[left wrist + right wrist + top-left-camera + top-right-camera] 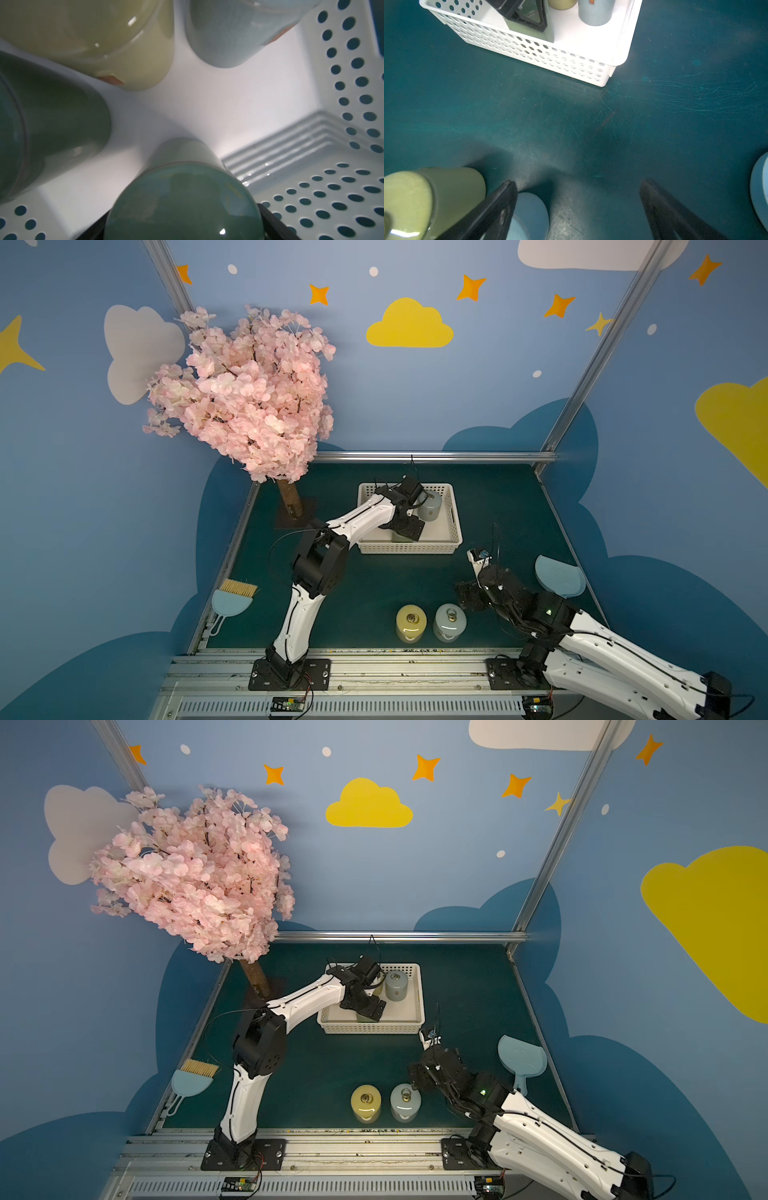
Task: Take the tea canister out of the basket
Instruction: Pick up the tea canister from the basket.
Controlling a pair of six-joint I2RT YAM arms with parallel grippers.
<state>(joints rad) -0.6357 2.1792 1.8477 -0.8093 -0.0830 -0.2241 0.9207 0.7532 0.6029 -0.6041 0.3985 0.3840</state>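
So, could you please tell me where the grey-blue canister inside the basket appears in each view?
In a top view: the grey-blue canister, upright in the basket's far right part.
In a top view: the canister, same spot.
Left wrist: the canister, next to the yellow canister.
Right wrist: the canister, cut off at the frame's edge.
Shared landmark: the basket's perforated wall.

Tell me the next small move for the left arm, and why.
Probably close the left gripper on the green tea canister before any lift. Its fingers straddle that canister inside the basket, but firm contact isn't evident, and a yellow canister and a darker green canister stand close beside it, so lifting early could knock them.
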